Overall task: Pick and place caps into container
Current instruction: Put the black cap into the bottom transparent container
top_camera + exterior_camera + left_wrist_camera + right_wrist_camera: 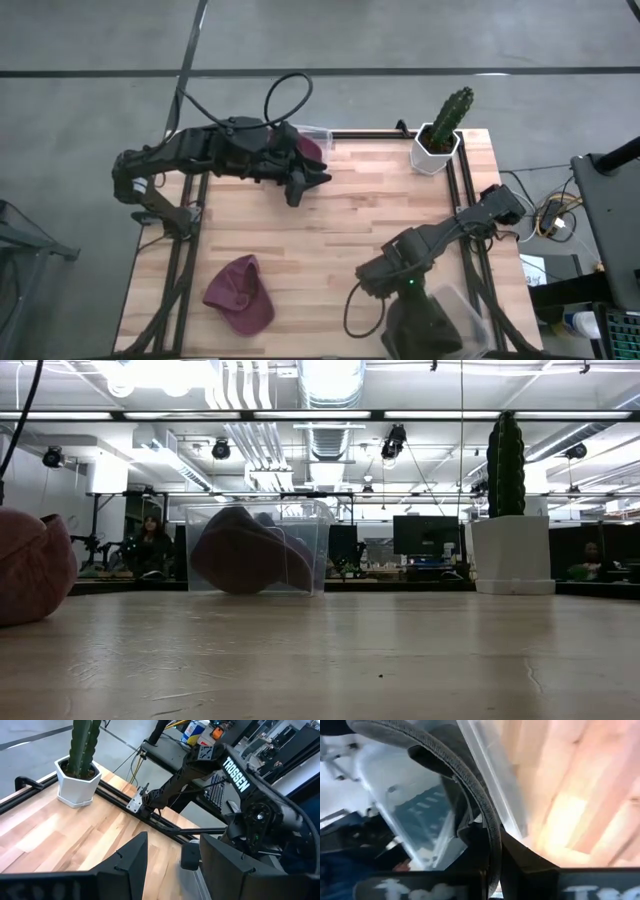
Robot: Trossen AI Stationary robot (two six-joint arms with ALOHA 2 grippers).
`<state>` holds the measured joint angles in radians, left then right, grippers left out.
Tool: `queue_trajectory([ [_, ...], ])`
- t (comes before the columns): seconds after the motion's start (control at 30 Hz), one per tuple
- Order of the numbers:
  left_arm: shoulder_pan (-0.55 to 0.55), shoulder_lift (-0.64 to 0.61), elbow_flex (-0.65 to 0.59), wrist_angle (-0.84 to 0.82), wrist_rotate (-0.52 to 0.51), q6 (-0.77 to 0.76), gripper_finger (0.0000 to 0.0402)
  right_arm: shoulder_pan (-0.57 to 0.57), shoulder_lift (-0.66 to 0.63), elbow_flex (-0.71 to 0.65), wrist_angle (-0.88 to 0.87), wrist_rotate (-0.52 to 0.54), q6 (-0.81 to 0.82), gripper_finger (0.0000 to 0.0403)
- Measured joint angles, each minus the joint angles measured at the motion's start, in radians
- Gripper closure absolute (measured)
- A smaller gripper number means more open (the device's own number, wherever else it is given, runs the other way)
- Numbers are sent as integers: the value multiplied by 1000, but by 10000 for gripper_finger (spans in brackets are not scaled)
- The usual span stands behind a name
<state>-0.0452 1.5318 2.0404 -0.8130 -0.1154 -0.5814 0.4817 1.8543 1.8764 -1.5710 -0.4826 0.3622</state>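
Dark olive cap (470,795) clamped in right end effector (492,855) over clear bin (420,815); left end effector (170,865) released

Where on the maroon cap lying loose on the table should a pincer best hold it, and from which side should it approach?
Probably from above, on the soft crown of the maroon cap: the fabric bunches into folds that fingers can pinch. It lies alone on the table, so nothing blocks a descent.

Maroon cap (240,294) on pale wood table (340,230), green cactus (451,113) in white pot (434,152), dark olive cap (420,325)
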Motion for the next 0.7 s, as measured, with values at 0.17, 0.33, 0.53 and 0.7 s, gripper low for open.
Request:
queue_trajectory([
  [0.17,-2,1,-1,-7,4,-19,230,-29,0,-20,0,93,0,391],
  [0.33,-2,2,-1,-11,6,-25,230,-46,0,-44,1,172,27,391],
  [0.53,-2,2,-1,-12,9,-32,230,-70,-1,-49,-1,260,111,391],
  [0.7,-2,2,-1,-11,10,-33,230,-94,-22,-50,0,305,145,391],
])
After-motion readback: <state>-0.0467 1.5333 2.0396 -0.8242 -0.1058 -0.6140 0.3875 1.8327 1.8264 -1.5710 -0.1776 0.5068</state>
